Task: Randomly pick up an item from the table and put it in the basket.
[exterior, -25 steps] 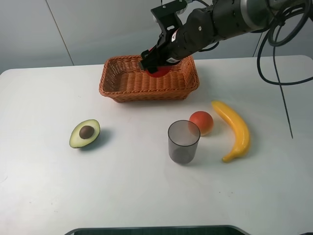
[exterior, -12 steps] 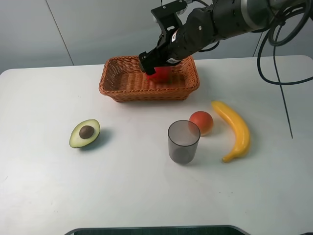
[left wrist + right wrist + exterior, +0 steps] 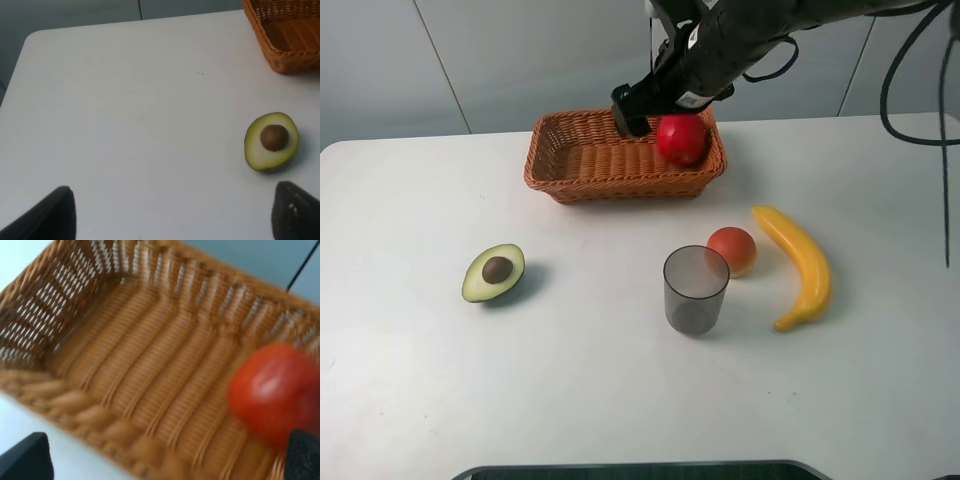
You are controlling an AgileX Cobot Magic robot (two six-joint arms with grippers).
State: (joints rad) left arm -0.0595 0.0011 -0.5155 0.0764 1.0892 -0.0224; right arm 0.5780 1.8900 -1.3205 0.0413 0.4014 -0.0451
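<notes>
Exterior high view, nearest first: grey see-through cup (image 3: 696, 290) upright on the white table (image 3: 420, 400); halved avocado (image 3: 493, 272) well to its left, cut face up, pit showing; small orange-red fruit (image 3: 732, 250) just behind the cup on its right; banana (image 3: 797, 265) beside that fruit, curving toward the near edge. Further back, the wicker basket (image 3: 590, 160) near the table's far edge; the red apple (image 3: 682, 139) sits at its right end, close to the end wall; whether it rests on the basket floor I cannot tell. Black right arm leans in over the basket from the far right, one dark finger (image 3: 628, 108) just left of the apple.

Right wrist view, blurred: right gripper (image 3: 165, 452) spread wide above the near rim of the basket; nothing clamped; the apple lies off toward one finger (image 3: 302, 452), inside the weave, not between the pads.

Left wrist view: left gripper (image 3: 175, 215) spread wide over bare table, empty; avocado beyond one fingertip; a corner of the basket further off.
</notes>
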